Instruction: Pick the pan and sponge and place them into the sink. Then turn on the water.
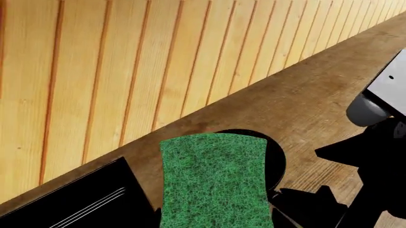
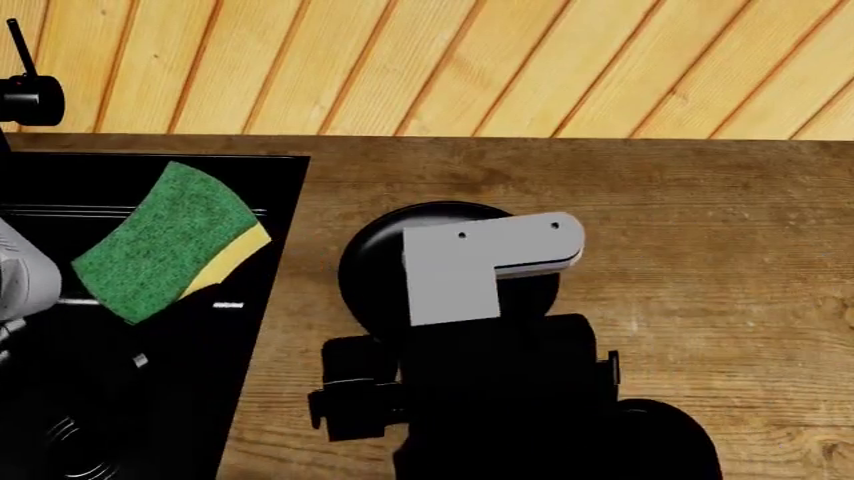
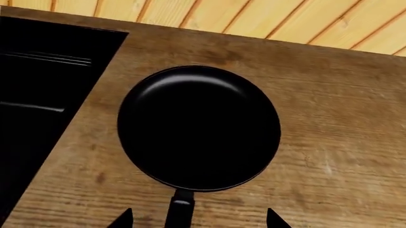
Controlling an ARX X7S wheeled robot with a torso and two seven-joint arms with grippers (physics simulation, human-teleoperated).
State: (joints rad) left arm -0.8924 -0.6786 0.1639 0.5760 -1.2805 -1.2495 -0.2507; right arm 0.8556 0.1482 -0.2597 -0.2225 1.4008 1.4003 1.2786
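The sponge (image 2: 167, 240), green top with a yellow edge, hangs tilted over the black sink (image 2: 274, 190) at the left of the head view. In the left wrist view the sponge (image 1: 214, 180) fills the space between my left gripper's jaws and hides the fingers. The gripper is shut on it. The black pan (image 3: 198, 127) lies on the wooden counter right of the sink (image 3: 38, 85). Its handle (image 3: 179, 211) points toward my right gripper (image 3: 199, 221). That gripper is open, with one fingertip on each side of the handle, not touching it. No water stream shows.
The black faucet (image 2: 27, 95) stands at the sink's back left corner. A wooden plank wall (image 2: 467, 60) runs along the counter's far edge. My right arm (image 2: 487, 265) covers part of the pan (image 2: 380, 265) in the head view. Bare counter (image 2: 721, 280) lies right of the pan.
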